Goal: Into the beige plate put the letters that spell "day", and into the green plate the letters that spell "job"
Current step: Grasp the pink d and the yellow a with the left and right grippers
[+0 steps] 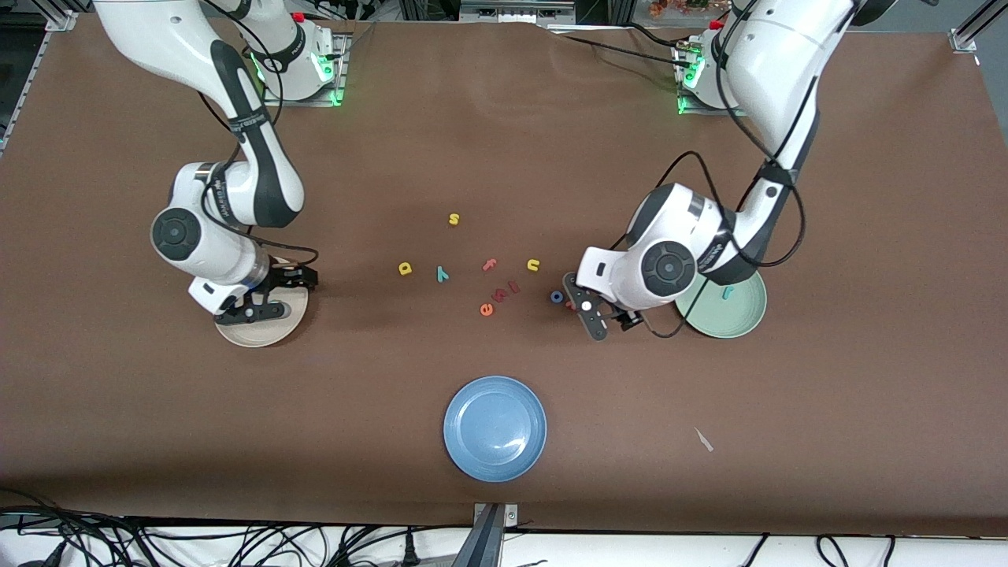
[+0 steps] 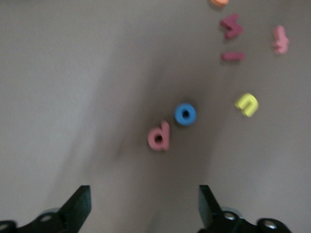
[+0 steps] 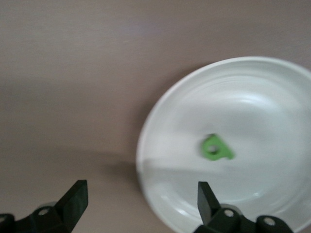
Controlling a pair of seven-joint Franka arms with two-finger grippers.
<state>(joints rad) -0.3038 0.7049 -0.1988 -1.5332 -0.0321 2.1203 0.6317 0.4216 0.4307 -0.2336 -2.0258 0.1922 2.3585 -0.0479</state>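
Observation:
My right gripper (image 1: 270, 298) hangs open over the beige plate (image 1: 264, 334), at the rim (image 3: 146, 145). A dark green "d" (image 3: 217, 148) lies in that plate; the front view hides it under the hand. The yellow "a" (image 1: 405, 268) and teal "y" (image 1: 442, 273) lie mid-table. My left gripper (image 1: 587, 311) is open well above the table beside the blue "o" (image 1: 557, 297). In the left wrist view the salmon "b" (image 2: 160, 136) and the "o" (image 2: 185, 114) lie ahead of the open fingers (image 2: 80, 204). The teal "j" (image 1: 727, 292) rests in the green plate (image 1: 740, 319).
A blue plate (image 1: 495, 428) sits near the front camera's edge. Other letters lie mid-table: yellow "s" (image 1: 453, 219), yellow "u" (image 1: 533, 265), pink "f" (image 1: 490, 264), an orange "e" (image 1: 487, 309) and red pieces (image 1: 504, 292). A small white scrap (image 1: 703, 439) lies toward the left arm's end.

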